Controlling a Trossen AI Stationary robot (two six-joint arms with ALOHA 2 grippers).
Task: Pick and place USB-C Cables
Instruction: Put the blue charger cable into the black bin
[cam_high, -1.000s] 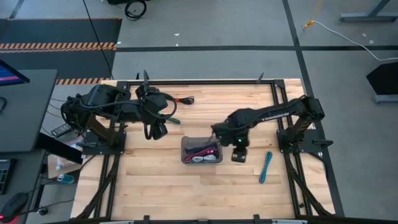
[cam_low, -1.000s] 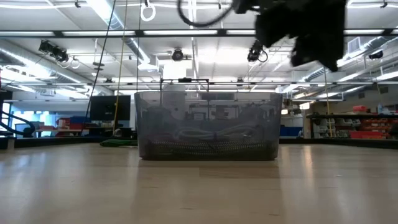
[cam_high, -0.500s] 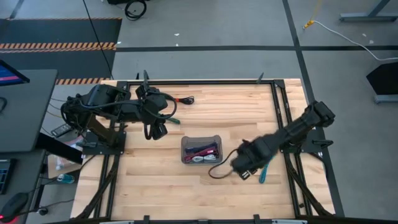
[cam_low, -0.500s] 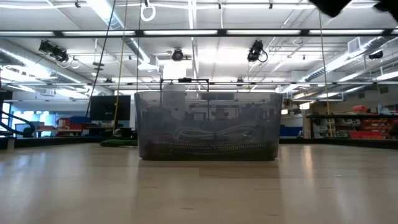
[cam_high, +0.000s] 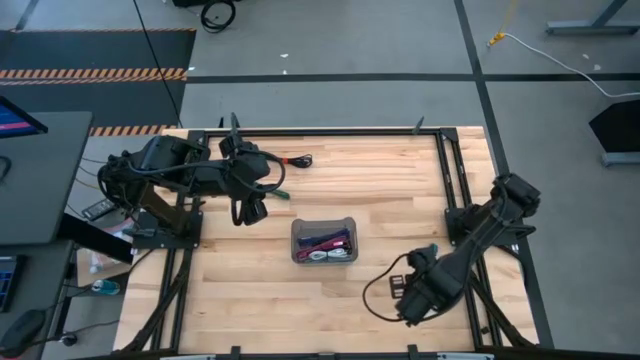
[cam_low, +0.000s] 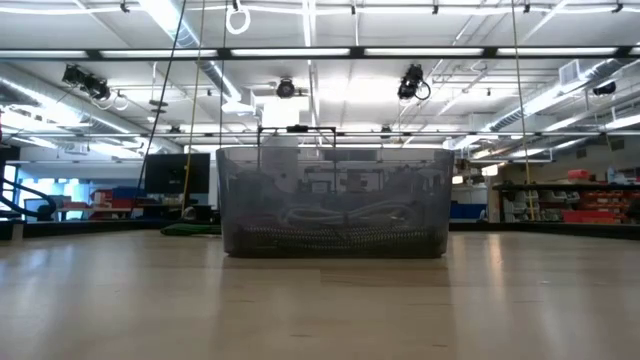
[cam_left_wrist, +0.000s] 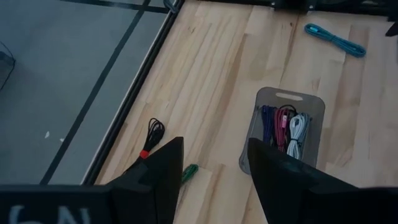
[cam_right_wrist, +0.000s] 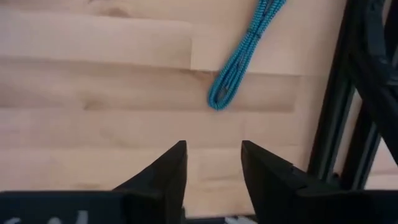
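The translucent grey tray (cam_high: 323, 241) (cam_low: 335, 200) sits mid-table and holds purple, maroon, white and grey cables (cam_left_wrist: 285, 127). A teal cable (cam_right_wrist: 242, 59) (cam_left_wrist: 334, 38) lies flat on the wood at the table's right, its folded end (cam_right_wrist: 219, 99) just ahead of my right gripper (cam_right_wrist: 212, 163) (cam_high: 410, 300), which hangs open above the near-right corner. The right arm hides most of that cable in the high view. A black-red cable (cam_left_wrist: 151, 134) (cam_high: 298, 160) and a green cable (cam_left_wrist: 189, 172) lie at the far left. My left gripper (cam_left_wrist: 214, 168) (cam_high: 252, 210) waits there, open.
The black metal frame rail (cam_right_wrist: 348, 93) runs close beside the teal cable along the table's right edge. Bare wood (cam_high: 300, 300) stretches between the tray and the near edge. Thick black robot wiring (cam_high: 378, 290) loops off the right arm's wrist.
My right gripper has swung from just right of the tray toward the table's near-right corner, past the teal cable, and has left the low view. The cables and the tray have stayed where they were.
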